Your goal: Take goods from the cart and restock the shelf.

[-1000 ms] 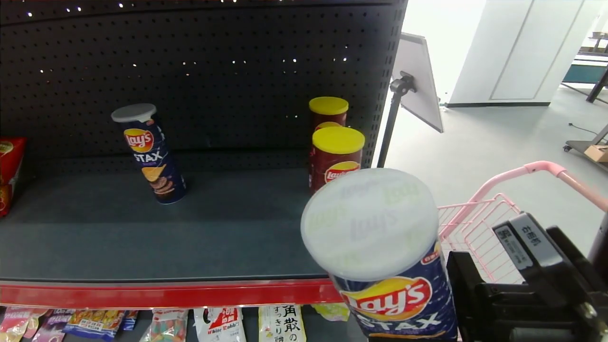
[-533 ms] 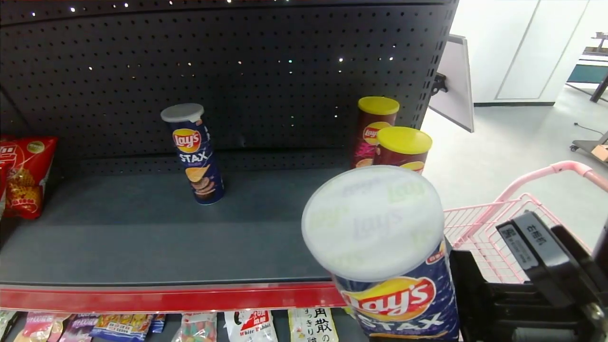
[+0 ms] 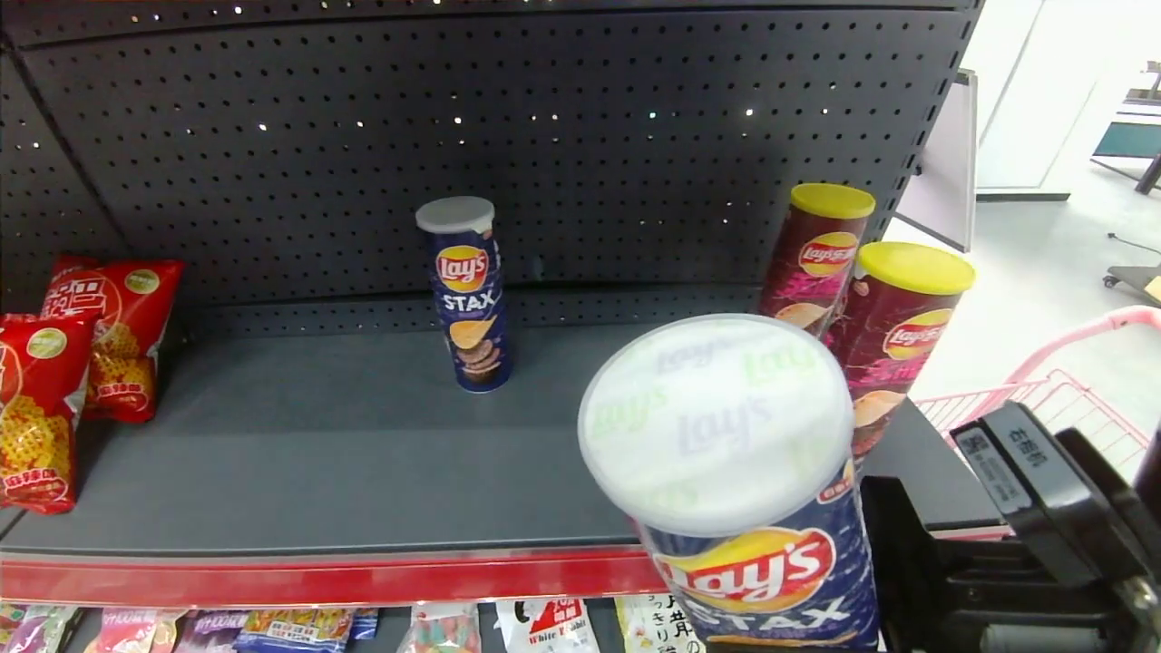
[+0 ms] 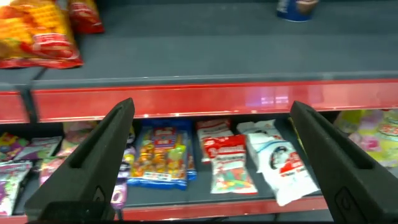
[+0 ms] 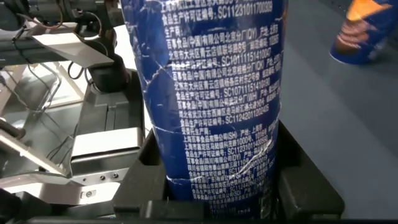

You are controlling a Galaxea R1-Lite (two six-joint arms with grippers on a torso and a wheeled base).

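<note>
1. Head camera now points further left along the shelf; right end effector keeps pinching the blue can.
2. Carrying step: next, stand it on the shelf, ahead-left of that end effector.
3. Spread, empty: left end effector.

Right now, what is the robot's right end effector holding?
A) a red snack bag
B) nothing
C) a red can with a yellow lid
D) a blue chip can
D: in the right wrist view, the right end effector is clamped on both sides of the blue chip can.
</note>
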